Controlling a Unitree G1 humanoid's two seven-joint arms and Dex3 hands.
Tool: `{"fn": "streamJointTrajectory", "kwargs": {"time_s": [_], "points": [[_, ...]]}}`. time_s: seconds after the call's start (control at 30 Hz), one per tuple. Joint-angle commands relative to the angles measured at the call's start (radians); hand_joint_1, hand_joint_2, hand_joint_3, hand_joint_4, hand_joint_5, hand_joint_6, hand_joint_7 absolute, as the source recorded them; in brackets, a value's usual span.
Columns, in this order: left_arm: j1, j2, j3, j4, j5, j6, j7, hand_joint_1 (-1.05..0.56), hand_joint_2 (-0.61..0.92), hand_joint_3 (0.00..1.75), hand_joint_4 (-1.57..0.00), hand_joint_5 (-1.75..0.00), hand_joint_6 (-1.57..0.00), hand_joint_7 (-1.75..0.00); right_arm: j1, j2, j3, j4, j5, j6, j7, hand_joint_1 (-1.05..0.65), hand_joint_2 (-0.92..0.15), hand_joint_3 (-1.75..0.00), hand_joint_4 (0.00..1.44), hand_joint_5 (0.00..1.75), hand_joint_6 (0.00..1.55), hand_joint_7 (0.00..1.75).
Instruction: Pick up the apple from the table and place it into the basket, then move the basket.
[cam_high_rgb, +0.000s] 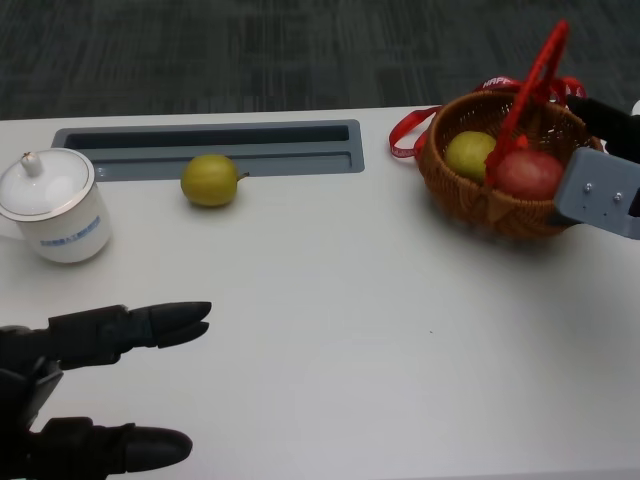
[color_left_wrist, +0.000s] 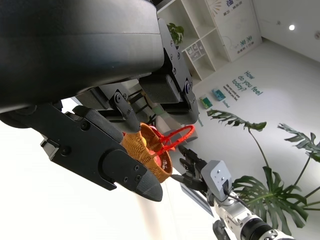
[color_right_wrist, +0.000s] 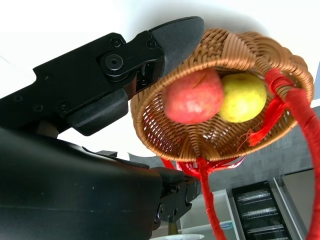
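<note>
Red apple (cam_high_rgb: 528, 172), round, slightly mottled, lies in wicker basket (cam_high_rgb: 470, 195) beside yellow-green fruit (cam_high_rgb: 469, 153). Basket has red handle (cam_high_rgb: 530, 80), sits on white counter (cam_high_rgb: 380, 330) at far right. Right hand (color_right_wrist: 150, 65) against basket's outer wall; not gripping it. Left hand (cam_high_rgb: 90, 390) raised over near counter, fingers apart, holding nothing.
</note>
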Motion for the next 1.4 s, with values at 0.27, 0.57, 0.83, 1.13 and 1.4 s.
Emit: {"fn": "streamJointTrajectory", "kwargs": {"time_s": [0.27, 0.57, 0.83, 1.13, 1.4], "points": [[-0.004, 0.015, -0.006, 0.004, 0.000, 0.015, -0.003, -0.43, 0.70, 0.00, -0.91, -0.01, -0.80, -0.01, 0.060, -0.117, -0.031, -0.036, 0.032, -0.153, -0.021, -1.04, -0.91, -0.01, 0.13, 0.02, 0.08, 0.01], [-0.035, 0.017, -0.007, 0.032, -0.008, -0.004, -0.016, -0.42, 0.69, 0.00, -0.91, -0.02, -0.81, -0.01, 0.183, -0.175, -0.089, -0.100, 0.112, -0.362, -0.019, -1.03, -0.87, 0.00, 0.16, 0.01, 0.12, 0.01], [-0.074, 0.037, 0.012, 0.070, 0.012, -0.038, -0.018, -0.45, 0.69, 0.00, -0.92, -0.02, -0.80, 0.00, 0.392, -0.136, -0.169, -0.250, 0.269, -0.680, 0.018, -0.84, -0.78, 0.00, 0.25, 0.02, 0.20, 0.02], [-0.085, 0.043, 0.012, 0.086, 0.012, -0.052, -0.017, -0.44, 0.69, 0.00, -0.91, -0.01, -0.79, 0.00, 0.569, -0.005, -0.198, -0.442, 0.414, -0.868, 0.065, -0.64, -0.79, -0.01, 0.49, 0.06, 0.42, 0.05], [-0.089, 0.047, 0.016, 0.095, 0.001, -0.059, -0.019, -0.43, 0.67, 0.00, -0.91, -0.01, -0.79, 0.00, 0.651, 0.104, -0.140, -0.600, 0.499, -0.866, 0.153, -0.62, -0.78, 0.00, 0.62, 0.04, 0.49, 0.01]]}}
